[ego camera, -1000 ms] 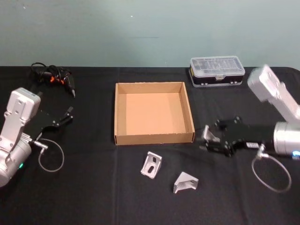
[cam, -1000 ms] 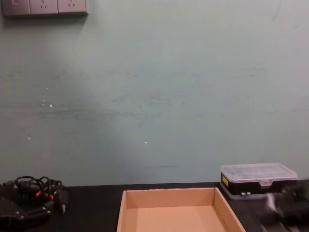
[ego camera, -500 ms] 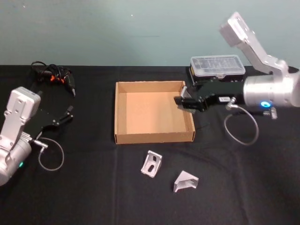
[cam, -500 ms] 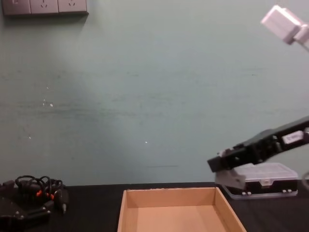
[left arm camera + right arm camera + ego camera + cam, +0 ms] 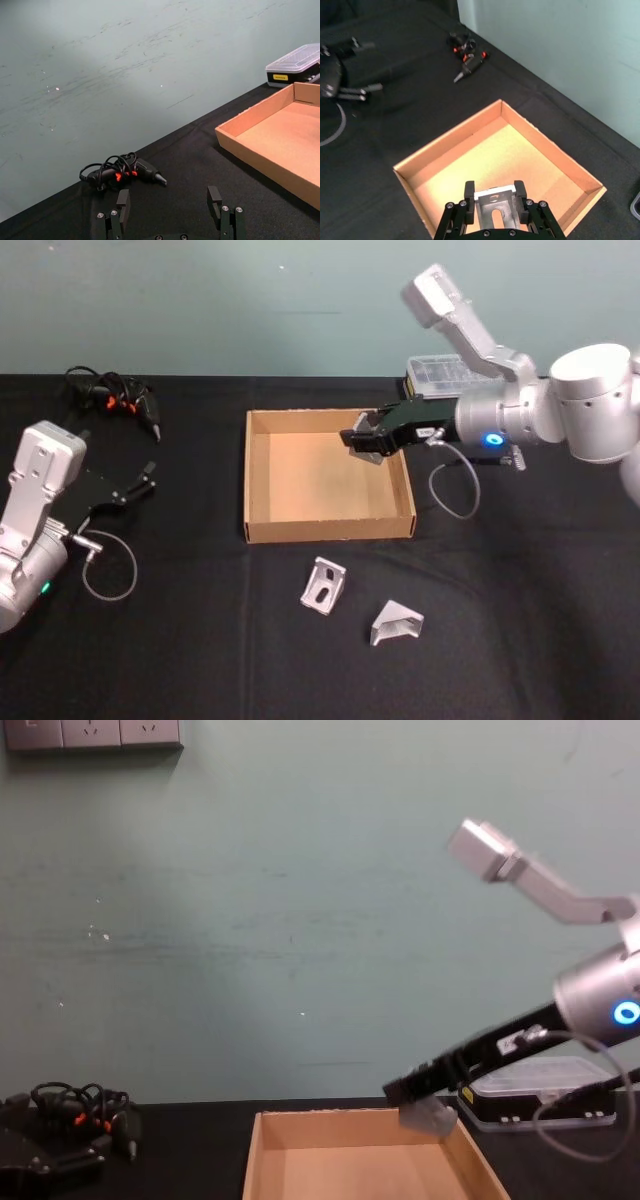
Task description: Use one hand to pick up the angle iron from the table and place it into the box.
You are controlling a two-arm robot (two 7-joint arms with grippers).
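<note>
A small silver-grey metal angle iron [image 5: 495, 210] with a slotted face is clamped between the two black fingers of the right gripper [image 5: 360, 437], the long black hand on a silver-grey arm with a glowing blue ring; the fingers press on its two sides and the slotted face shows between them. Directly below the fingertips is the bare floor of the shallow tan cardboard box [image 5: 330, 531]; the box's right wall is just beside the fingers, and the angle iron hangs in the air above the floor, apparently touching no cardboard.

The step in hand looks like the set-down. To do it well, the fingers should descend straight until the angle iron is close to the floor; they should keep off the nearby right wall, then spread fully and rise straight up so that neither finger catches the slot. A release from high up could make the metal bounce or tip against the wall.

In front of the fingers, on the robot's side of the box, a second silver bracket [image 5: 324, 588] and a third bracket [image 5: 397, 626] lie on the flat matte black tabletop [image 5: 200, 660]. A black plastic case with a clear lid [image 5: 540, 1085] sits behind the wrist.

The left gripper [image 5: 169, 197] rests parked well to the box's left, its fingers spread and empty; a bundle of black cable with orange parts [image 5: 122, 172] lies beyond its fingertips.
</note>
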